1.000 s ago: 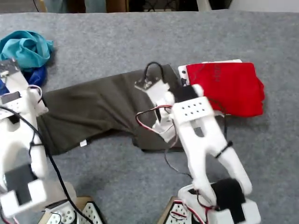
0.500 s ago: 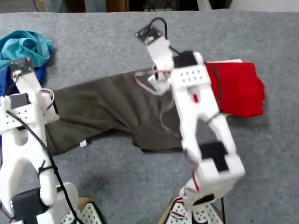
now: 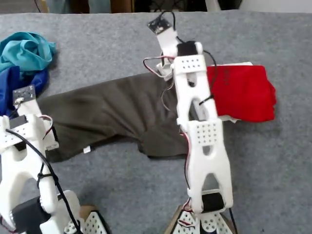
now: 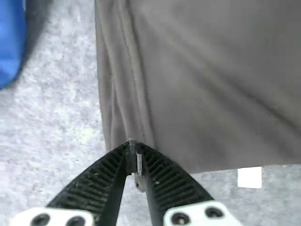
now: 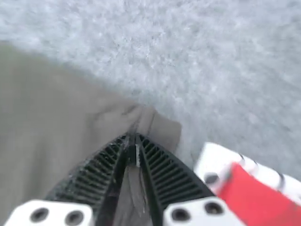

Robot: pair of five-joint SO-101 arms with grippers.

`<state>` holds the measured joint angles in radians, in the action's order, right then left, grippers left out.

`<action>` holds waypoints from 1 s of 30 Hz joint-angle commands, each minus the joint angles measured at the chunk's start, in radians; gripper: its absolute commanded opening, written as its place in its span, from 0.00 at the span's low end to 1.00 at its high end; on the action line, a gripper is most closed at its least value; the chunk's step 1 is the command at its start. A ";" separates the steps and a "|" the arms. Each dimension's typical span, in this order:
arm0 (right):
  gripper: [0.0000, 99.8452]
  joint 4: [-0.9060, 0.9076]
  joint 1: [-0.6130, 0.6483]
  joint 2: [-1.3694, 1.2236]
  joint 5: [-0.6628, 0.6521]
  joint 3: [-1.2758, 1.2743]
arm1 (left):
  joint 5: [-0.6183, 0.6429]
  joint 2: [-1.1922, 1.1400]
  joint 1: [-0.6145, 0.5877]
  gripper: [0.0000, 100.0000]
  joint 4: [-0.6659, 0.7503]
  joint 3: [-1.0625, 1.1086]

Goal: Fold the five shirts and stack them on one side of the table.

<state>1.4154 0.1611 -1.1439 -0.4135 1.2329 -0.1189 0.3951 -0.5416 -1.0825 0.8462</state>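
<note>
Surface: grey felt table [image 3: 278, 165].
Room: dark strip [image 3: 146, 5], top edge.
Claws: my left claw [image 4: 133, 157] and right claw [image 5: 133, 149] are both shut and empty at the olive shirt [image 3: 107, 112].

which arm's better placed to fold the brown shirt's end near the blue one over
Left, probably. The left pincer is shut and empty over the hem of the brown shirt at that end, beside the blue shirt; the right pincer is shut and empty at the far edge by the red shirt.
</note>
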 commanded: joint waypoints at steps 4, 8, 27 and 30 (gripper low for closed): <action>0.02 0.021 -0.012 -0.246 -0.006 0.418 | -0.106 0.020 -0.018 0.03 0.120 0.088; 0.02 0.028 -0.012 -0.274 -0.006 0.426 | -0.152 0.020 -0.019 0.03 0.161 0.127; 0.02 0.063 -0.006 -0.271 -0.006 0.424 | 0.000 0.048 0.001 0.03 -0.175 -0.269; 0.02 0.063 -0.006 -0.271 -0.006 0.424 | 0.041 0.044 0.177 0.03 -0.181 -0.254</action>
<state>1.4722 0.1565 -1.4246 -0.4150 1.6180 -0.1281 0.4104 -0.5186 -1.2405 0.6375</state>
